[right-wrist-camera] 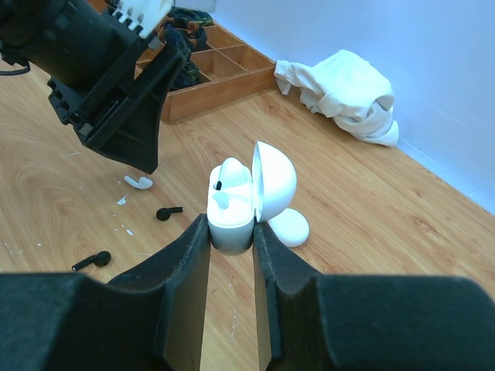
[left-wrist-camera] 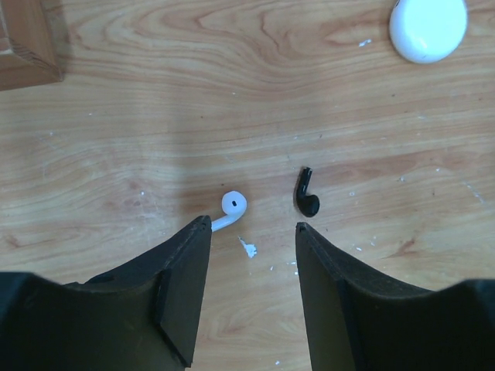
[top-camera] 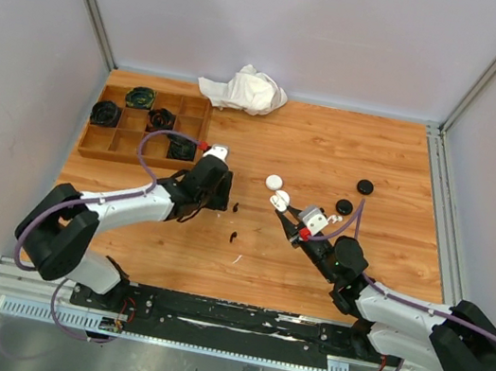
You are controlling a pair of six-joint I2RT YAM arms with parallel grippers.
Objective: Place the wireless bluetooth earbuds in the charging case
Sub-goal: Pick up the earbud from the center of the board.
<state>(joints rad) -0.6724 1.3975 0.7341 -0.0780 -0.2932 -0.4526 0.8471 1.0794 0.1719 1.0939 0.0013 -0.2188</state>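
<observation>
The left gripper (left-wrist-camera: 254,226) hangs spread above the worktop (left-wrist-camera: 155,116). The white bud (left-wrist-camera: 232,207) lies at lower centre, beneath the finger on frame left, with a black bud (left-wrist-camera: 307,199) beside it. Shift left to centre on the white bud before closing. The right gripper (right-wrist-camera: 231,228) clenches the open case (right-wrist-camera: 232,197) mid-frame.

Bright, even light is falling on the wooden table (top-camera: 331,152); shadows are showing soft and faint; wrist views are blurring slightly up close.
</observation>
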